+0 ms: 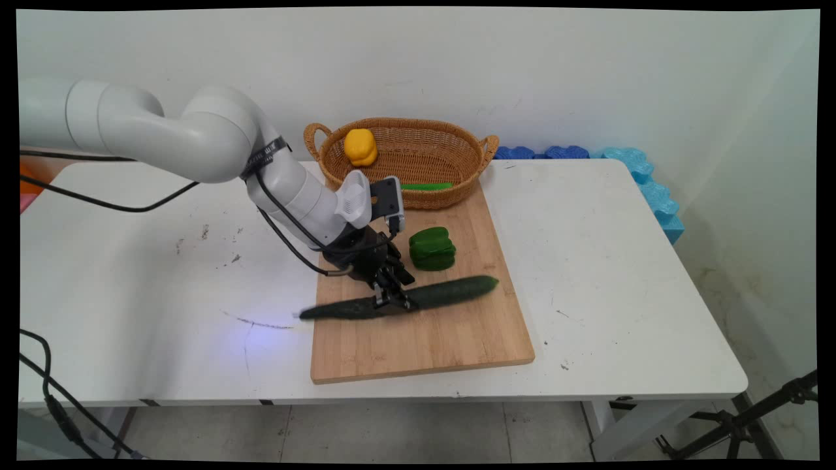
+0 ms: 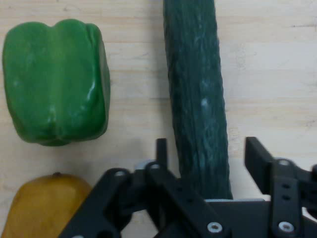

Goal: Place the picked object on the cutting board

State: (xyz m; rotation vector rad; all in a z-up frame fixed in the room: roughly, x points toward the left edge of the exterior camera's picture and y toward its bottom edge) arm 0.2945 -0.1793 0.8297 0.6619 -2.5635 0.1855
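Observation:
A long dark green cucumber point(image 1: 450, 292) lies slantwise on the wooden cutting board point(image 1: 424, 339), its left end reaching past the board's left edge. My gripper point(image 1: 392, 299) is down over its middle. In the hand view the cucumber point(image 2: 198, 99) runs between the two fingers of the gripper point(image 2: 208, 153), which stands open with a narrow gap on each side. A green bell pepper point(image 1: 432, 249) sits on the board just beyond the cucumber, apart from it. In the hand view the pepper point(image 2: 57, 82) is at the left, and a yellow-orange fruit point(image 2: 44, 208) shows at the bottom left.
A wicker basket point(image 1: 457, 147) stands at the board's far end against the wall, holding a yellow pepper point(image 1: 360, 147) and a green vegetable point(image 1: 426, 187). Blue foam pieces point(image 1: 646, 183) line the table's far right corner. Black cables hang from the arm at the left.

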